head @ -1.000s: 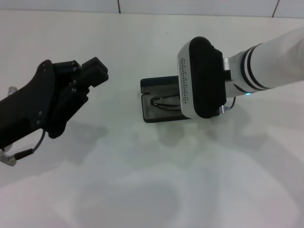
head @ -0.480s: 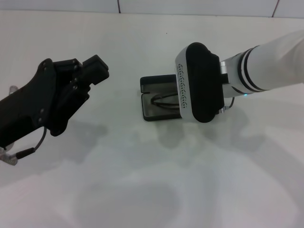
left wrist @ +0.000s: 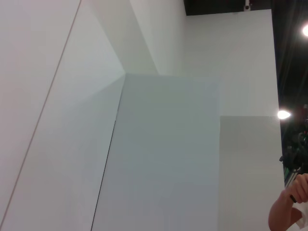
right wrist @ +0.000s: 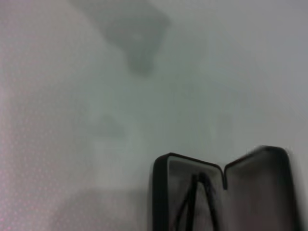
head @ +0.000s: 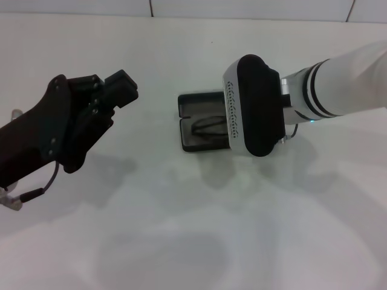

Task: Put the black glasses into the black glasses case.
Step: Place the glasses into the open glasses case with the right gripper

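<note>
The black glasses (head: 207, 128) lie inside the black glasses case (head: 199, 124), which sits open on the white worktop (head: 181, 229) a little right of centre in the head view, its lid swung up on the far side and its grey-lined tray on the near side. The frame's long axis runs left to right along the tray, matching the long side of the case. The right claw (head: 254, 106) hangs directly over the right end of the case, so its bulky housing covers that end; whether its fingers are spread or pressed together cannot be told, and nothing shows it gripping the frame. From the right wrist view the glasses (right wrist: 197, 199) appear as thin dark lines resting in the tray of the case (right wrist: 221, 192), with the lid standing beside them, and the worktop around the case bare. The left claw (head: 118, 90) is held above the worktop well apart to the left, and its fingers cannot be read as spread or closed either; its wrist camera looks away at a wall. The right arm is plainly the nearer one, so any closing of the lid would, by my judgement, fall to it, pressing from the far side toward the near edge
</note>
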`<act>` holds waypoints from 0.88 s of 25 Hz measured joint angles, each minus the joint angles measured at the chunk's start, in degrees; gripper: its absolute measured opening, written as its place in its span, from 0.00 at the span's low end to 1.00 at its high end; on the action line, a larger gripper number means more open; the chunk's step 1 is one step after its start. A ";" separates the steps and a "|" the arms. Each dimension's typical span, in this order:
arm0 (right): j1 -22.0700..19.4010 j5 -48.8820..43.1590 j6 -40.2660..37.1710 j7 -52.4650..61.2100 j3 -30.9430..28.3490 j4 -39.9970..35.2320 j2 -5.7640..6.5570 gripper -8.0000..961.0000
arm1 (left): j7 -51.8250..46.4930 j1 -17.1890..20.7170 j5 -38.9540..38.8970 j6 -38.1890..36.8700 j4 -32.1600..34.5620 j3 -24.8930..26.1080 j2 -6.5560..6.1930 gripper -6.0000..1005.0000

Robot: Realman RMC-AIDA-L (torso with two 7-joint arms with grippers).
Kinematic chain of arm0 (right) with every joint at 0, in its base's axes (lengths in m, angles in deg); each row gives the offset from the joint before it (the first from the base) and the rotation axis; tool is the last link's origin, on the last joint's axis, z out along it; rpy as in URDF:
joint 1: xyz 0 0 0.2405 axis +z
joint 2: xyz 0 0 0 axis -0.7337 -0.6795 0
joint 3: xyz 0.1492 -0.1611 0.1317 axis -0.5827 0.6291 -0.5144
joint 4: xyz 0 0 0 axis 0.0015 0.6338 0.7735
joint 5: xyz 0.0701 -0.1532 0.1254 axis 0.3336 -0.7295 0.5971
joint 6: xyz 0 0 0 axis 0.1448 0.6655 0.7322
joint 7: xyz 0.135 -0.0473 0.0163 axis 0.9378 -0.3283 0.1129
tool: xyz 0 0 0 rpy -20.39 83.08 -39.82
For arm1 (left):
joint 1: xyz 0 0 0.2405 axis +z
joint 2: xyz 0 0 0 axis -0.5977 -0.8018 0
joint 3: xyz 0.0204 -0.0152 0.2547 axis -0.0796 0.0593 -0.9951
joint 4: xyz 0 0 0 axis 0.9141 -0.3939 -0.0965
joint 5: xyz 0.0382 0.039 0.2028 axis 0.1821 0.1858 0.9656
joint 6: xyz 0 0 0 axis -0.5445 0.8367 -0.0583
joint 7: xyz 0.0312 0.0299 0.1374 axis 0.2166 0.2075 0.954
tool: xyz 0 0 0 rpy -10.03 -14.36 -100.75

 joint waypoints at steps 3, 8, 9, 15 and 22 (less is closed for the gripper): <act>-0.08 0.03 -0.01 0.00 0.14 0.02 -0.01 0.14 | 0.00 0.00 -0.02 0.00 0.00 0.00 0.00 0.07; -0.31 0.05 -0.24 0.00 0.26 -0.31 0.00 0.20 | 0.00 0.01 -0.04 -0.01 0.00 0.00 0.00 0.07; -0.47 0.06 -0.30 0.00 0.26 -0.45 0.00 0.20 | 0.00 0.00 -0.04 -0.01 0.00 0.00 0.00 0.07; -1.52 0.04 -0.56 0.75 0.23 -1.88 0.00 0.20 | 0.00 0.00 -0.04 -0.01 0.00 0.00 0.00 0.07; -2.76 0.07 -1.37 1.46 -0.01 -4.49 0.00 0.20 | 0.00 -0.07 -0.04 -0.01 0.00 0.00 0.00 0.07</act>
